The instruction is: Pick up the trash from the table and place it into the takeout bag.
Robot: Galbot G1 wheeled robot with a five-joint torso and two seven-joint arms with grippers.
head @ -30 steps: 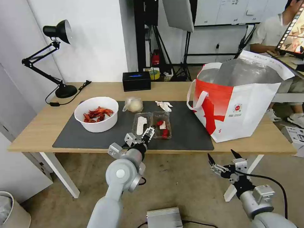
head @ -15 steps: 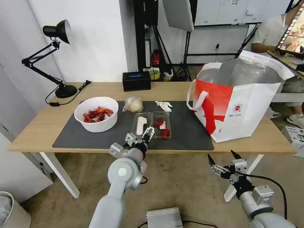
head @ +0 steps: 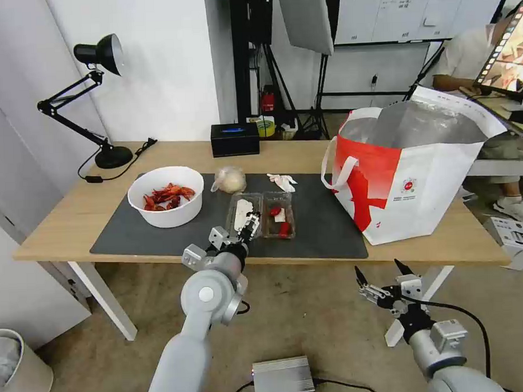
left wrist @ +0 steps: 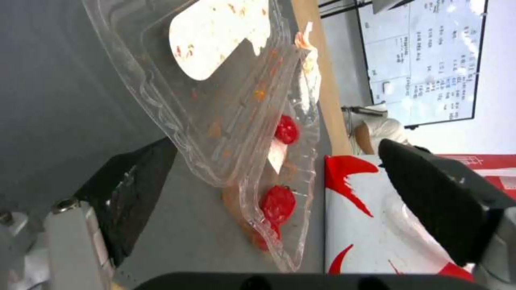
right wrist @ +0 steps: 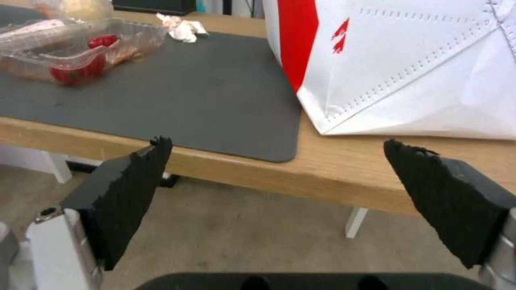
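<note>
The left gripper (head: pixel 245 226) sits just below the centre of the head view, its 2 black fingers (left wrist: pixel 430 201) spread apart with the near edge of the clear clamshell tray (head: pixel 261 215) between them, not yet clenched on it; in the left wrist view 1 pad lies under the tray's rim and the other stands clear of it. The tray lies open on the dark grey mat (head: pixel 325 228), 1 half holding a white scrap, the other red scraps (left wrist: pixel 278 203). Up and left of it in the head view are the clear baggie with a beige lump (head: pixel 230 179) and the white bowl of crayfish shells (head: pixel 166 196); the crumpled white tissue (head: pixel 282 181) lies just above the tray. The takeout bag (head: pixel 406 176) stands open at the right of the table (head: pixel 62 220), partly off the mat. The right gripper (head: pixel 380 281) hangs at the lower right of the head view, below the table's front edge, fingers (right wrist: pixel 126 193) released wide and holding nothing. A black box (head: pixel 234 139) and a desk lamp (head: pixel 98 99) stand towards the upper left.
</note>
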